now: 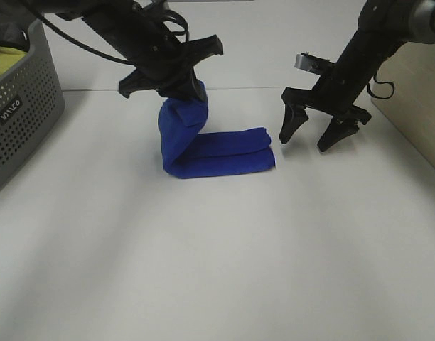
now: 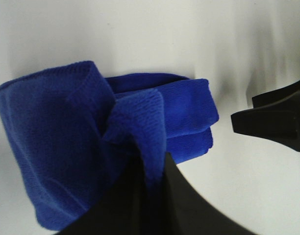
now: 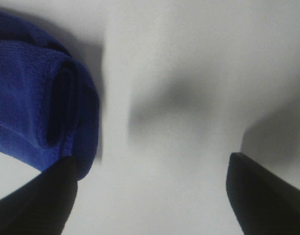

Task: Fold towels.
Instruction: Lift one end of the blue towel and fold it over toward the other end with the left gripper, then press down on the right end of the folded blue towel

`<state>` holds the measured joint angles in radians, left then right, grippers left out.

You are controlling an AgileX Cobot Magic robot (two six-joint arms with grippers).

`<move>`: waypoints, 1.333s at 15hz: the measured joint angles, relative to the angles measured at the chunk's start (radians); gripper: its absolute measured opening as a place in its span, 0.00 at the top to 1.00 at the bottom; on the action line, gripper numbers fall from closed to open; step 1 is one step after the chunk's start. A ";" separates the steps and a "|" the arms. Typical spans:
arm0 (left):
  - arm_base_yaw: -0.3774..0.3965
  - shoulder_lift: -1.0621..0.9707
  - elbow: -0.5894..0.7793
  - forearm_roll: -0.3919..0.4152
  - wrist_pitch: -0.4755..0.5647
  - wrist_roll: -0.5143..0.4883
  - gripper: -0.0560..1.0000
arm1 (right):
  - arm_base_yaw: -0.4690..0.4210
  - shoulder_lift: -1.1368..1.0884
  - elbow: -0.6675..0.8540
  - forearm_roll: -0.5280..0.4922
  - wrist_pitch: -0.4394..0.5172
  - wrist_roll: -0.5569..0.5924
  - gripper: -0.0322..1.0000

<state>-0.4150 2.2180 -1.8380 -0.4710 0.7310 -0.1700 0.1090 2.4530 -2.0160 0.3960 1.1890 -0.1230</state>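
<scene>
The royal-blue towel (image 1: 224, 155) is lying near the middle of the white table (image 1: 203, 270), folded into a thick, layered band. Its right part is resting flat on the surface while its left end is bending upward and standing off the table. My left gripper (image 1: 180, 91) is pinching that raised end from above; its jaws are sitting almost fully closed, and the soft pile is bunching up around them in the left wrist view. My right gripper (image 1: 305, 141) is hanging just beside the towel's right end, jaws spread wide and gripping nothing. From the right wrist view, one finger (image 3: 37, 200) is sitting right by the rolled edge of the cloth; I am not able to tell whether it is touching. Far off to the left, a grey perforated basket (image 1: 22, 121) is sitting at the table's edge, with a yellow-green cloth (image 1: 6, 60) showing inside it.
</scene>
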 joint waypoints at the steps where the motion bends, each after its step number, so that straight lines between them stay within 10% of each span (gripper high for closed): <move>1: -0.022 0.056 -0.052 -0.022 -0.010 0.000 0.89 | 0.000 0.000 0.000 0.000 0.001 0.000 0.19; 6: -0.051 0.206 -0.201 -0.123 -0.012 0.000 0.87 | 0.000 0.000 0.000 0.001 0.007 0.000 0.19; 11: -0.059 0.215 -0.207 -0.260 -0.022 0.027 0.41 | 0.000 0.000 0.000 0.009 0.007 0.000 0.19; 14: -0.059 0.211 -0.207 -0.432 -0.024 0.203 0.30 | 0.000 -0.002 0.000 0.012 0.016 0.000 0.19; 20: 0.081 0.099 -0.208 -0.343 -0.008 0.383 0.29 | 0.002 -0.092 -0.003 0.213 0.021 -0.061 0.19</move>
<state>-0.3340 2.3170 -2.0460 -0.8140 0.7230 0.2130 0.1110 2.3610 -2.0190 0.6090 1.2100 -0.1840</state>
